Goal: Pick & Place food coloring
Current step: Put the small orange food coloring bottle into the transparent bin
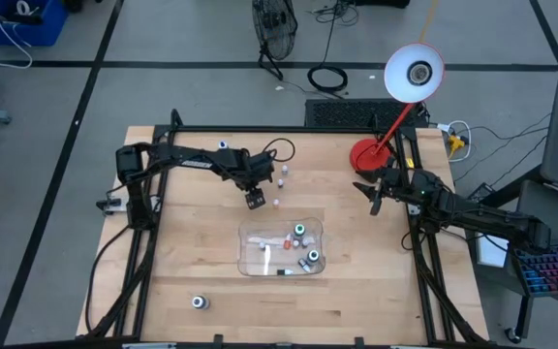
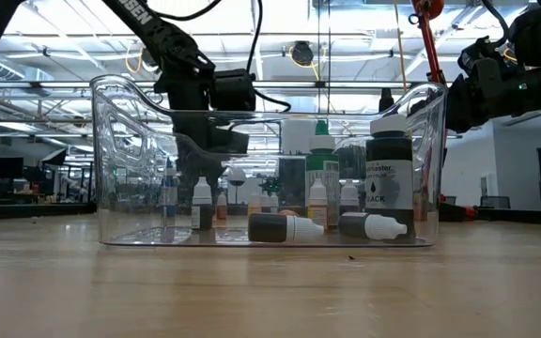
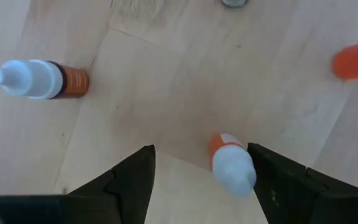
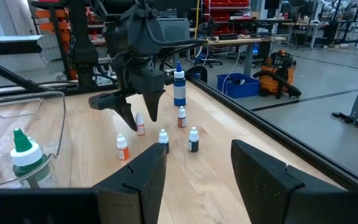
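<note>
Between the open fingers of the left gripper (image 3: pixel 201 180), hanging just above the table (image 1: pixel 376 281), stands a small orange bottle (image 3: pixel 232 163), close to one finger and not yet gripped; this looks like the reach step; next it should centre, lower and close; right gripper (image 1: pixel 374 199) waits aside, fingers apart, empty; other bottles already lie in the tray (image 1: pixel 250 264).

You see two dark, matte arms with black cables along them; white lettering marks the left one, and each claw has two wedge-shaped black fingers.
</note>
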Motion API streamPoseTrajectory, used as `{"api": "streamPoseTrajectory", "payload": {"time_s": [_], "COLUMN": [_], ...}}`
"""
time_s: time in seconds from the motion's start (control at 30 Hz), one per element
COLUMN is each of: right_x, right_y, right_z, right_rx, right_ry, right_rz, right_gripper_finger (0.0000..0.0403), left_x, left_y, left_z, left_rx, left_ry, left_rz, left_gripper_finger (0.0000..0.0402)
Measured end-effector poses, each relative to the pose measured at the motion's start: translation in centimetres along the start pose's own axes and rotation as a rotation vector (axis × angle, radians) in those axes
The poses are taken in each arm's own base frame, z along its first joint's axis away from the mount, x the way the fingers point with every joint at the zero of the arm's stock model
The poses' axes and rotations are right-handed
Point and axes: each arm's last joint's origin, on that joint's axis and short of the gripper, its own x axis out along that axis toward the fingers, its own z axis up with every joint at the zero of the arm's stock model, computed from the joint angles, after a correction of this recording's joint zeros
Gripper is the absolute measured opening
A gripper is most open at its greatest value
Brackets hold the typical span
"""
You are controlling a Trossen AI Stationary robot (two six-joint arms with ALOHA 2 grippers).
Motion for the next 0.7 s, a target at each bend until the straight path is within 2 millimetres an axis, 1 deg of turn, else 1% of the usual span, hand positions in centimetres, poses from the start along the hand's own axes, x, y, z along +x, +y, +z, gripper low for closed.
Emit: {"api": "streamPoseTrajectory", "payload": {"time_s": [0.7], "right_x": [0.00], "right_y": [0.00], "right_z": [0.00], "right_rx": [0.000], "right_ry": [0.000], "right_rz": [0.000], "right_gripper_finger": [0.0171], "left_x": [-0.01], "left_y": [0.01], "left_z": [0.08], "left_rx": [-0.004], "left_ry": [-0.009], "left_rz": [0.002], "left_gripper_finger": [0.0243]}}
